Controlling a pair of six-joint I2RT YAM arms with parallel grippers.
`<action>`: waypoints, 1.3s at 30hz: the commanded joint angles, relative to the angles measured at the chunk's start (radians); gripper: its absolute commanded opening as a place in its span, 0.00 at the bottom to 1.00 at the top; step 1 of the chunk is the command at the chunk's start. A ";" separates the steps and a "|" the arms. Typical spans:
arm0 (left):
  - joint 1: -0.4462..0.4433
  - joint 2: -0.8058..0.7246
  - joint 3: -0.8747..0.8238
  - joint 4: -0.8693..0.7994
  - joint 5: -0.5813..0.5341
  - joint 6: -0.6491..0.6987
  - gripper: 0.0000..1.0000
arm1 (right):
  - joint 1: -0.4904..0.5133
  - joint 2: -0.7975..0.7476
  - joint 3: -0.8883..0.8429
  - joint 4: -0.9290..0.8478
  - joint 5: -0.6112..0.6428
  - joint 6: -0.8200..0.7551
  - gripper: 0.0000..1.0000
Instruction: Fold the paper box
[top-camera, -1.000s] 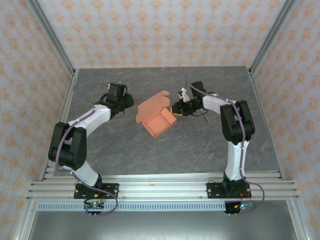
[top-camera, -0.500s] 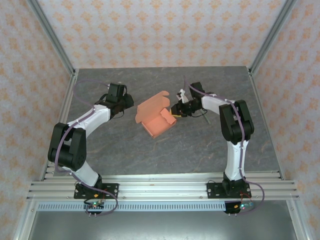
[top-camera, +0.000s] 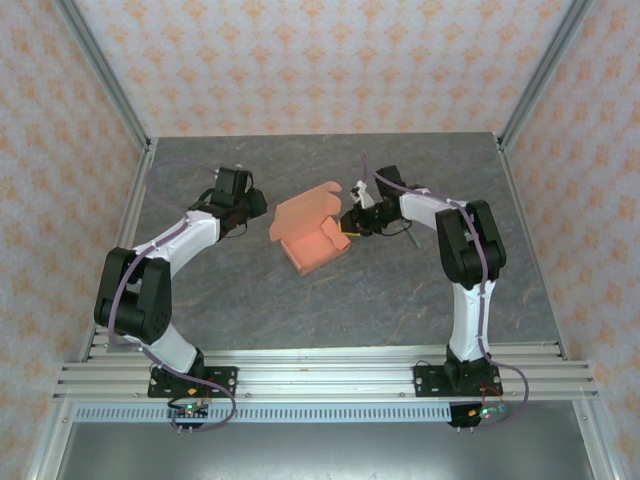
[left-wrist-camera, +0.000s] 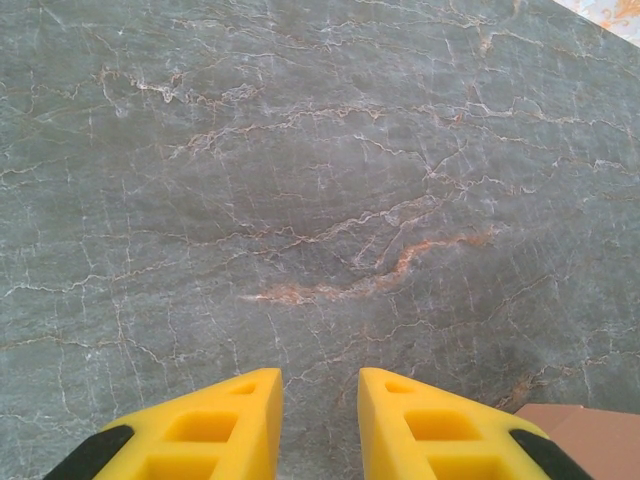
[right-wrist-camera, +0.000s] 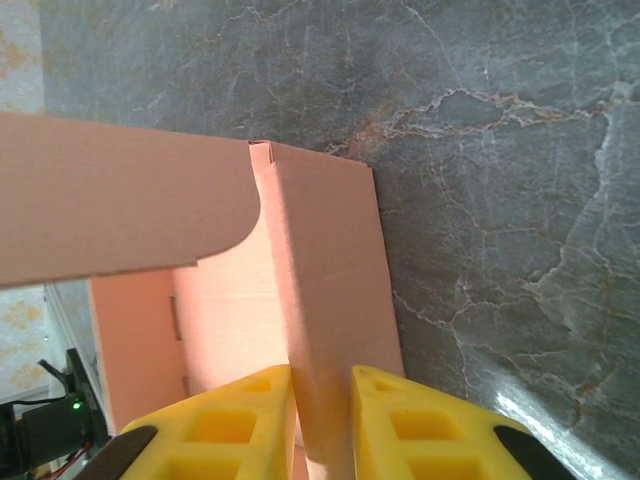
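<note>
**Right side closing on a box wall; left side holding nothing**

Left gripper (top-camera: 252, 206): raised over the grey marbled table (top-camera: 400, 290), left of centre, pointed toward the paper box (top-camera: 312, 236). Near the box but apart from it in the top view, with a strip of bare table between.

Same gripper from the left wrist view (left-wrist-camera: 320, 378): yellow fingers (left-wrist-camera: 225, 425) set to a narrow gap, nothing in it, marbled surface beneath. Corner of the paper box (left-wrist-camera: 590, 440) at the lower right edge of that view, just beside the right-hand finger. Contact there not discernible.

Paper box: mid-table, between the two grippers, skewed to the table edges.
- Salmon-orange card, partly formed.
- Shallow tray with raised walls on the near side.
- Wide flap (top-camera: 305, 205) with rounded corners spreading toward the far left.

Right gripper (top-camera: 349, 224): at the right-hand side of the box, touching it.

Same gripper from the right wrist view (right-wrist-camera: 322, 375): yellow fingers (right-wrist-camera: 430, 425) drawn in close on an upright side wall of the paper box (right-wrist-camera: 330, 260).
- One finger inside the tray, the other outside over bare table.
- Wall edge-on between the two, not yet gripped.
- Rounded flap (right-wrist-camera: 120, 195) crossing the upper left of that view, above the tray floor.
- Small slots visible low on the inner face at the left.
</note>
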 joint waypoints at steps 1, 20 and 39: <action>0.001 -0.036 -0.017 -0.017 -0.025 0.027 0.27 | 0.021 -0.018 -0.001 -0.056 0.120 -0.032 0.19; 0.001 -0.086 -0.082 -0.012 -0.034 0.030 0.26 | 0.146 -0.110 -0.038 -0.106 0.539 0.014 0.13; -0.056 -0.257 -0.379 0.029 0.054 -0.078 0.28 | 0.297 -0.085 -0.040 -0.129 0.984 0.143 0.12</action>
